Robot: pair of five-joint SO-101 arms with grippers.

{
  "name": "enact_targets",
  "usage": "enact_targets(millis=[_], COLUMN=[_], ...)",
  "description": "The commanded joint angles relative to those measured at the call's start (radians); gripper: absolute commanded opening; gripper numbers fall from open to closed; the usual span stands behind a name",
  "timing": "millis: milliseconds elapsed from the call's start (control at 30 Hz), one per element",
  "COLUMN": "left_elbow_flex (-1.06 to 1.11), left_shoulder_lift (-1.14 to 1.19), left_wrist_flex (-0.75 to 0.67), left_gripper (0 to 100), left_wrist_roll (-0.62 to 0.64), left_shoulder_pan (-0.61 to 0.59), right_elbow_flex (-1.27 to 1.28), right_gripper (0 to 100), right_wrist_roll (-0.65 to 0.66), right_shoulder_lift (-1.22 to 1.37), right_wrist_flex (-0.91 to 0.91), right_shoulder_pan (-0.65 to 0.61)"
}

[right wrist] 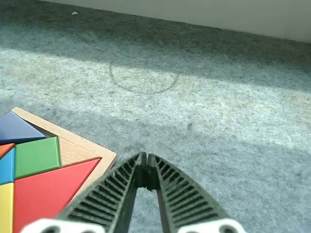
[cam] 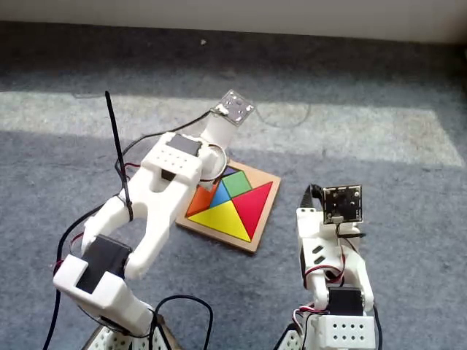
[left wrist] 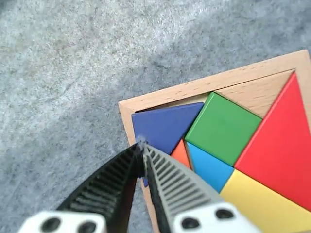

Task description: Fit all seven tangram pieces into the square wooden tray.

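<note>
Square wooden tray (cam: 267,216) at the high view's centre on grey carpet (cam: 379,146) holds coloured tangram pieces (cam: 233,208); left gripper (left wrist: 141,145) clenched empty over the dark blue piece (left wrist: 163,126), right gripper (right wrist: 146,165) clenched empty above carpet beside the tray.

Grey, felt-like tabletop (cam: 379,168) carrying a single tray.
The square wooden tray (cam: 267,216) lies flat near the middle, turned corner-on to the arms, and a pale band of light (cam: 350,127) crosses the tabletop behind it.

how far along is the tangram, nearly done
Six pieces lie in the tray: blue, green, red, yellow, light blue, orange. In hand: the left arm's shut jaws sit at the blue piece's corner. Left: a triangular bare gap beside the green piece to fill.
</note>
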Motion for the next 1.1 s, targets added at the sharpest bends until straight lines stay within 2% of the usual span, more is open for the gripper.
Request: enact_targets(millis=[0, 267, 567, 867, 1067], left_elbow_flex=[-0.013, -0.001, -0.087, -0.081, -0.079], left_shoulder_lift=[-0.047, -0.024, 0.137, 0.079, -0.031], left_wrist_flex=[-0.020, -0.044, -0.037, 0.034, 0.032], left_gripper=[1, 1, 1, 1, 1], left_wrist_roll=[-0.005, -0.008, -0.009, -0.008, -0.005], left_shoulder_pan=[0.010, 0.030, 0.059, 0.133, 0.051], right_elbow_flex=[0.012, 0.012, 0.012, 0.012, 0.012], right_gripper=[2.0, 2.0, 2.0, 2.0, 2.0], right_wrist_roll=[0.011, 0.011, 0.011, 0.011, 0.011], right_shoulder_lift=[-0.015, -0.015, -0.015, -0.015, -0.015], right_wrist_flex=[-0.031, -0.031, -0.031, -0.031, -0.031], right_shoulder_pan=[-0.010, -0.010, -0.010, -0.010, -0.010])
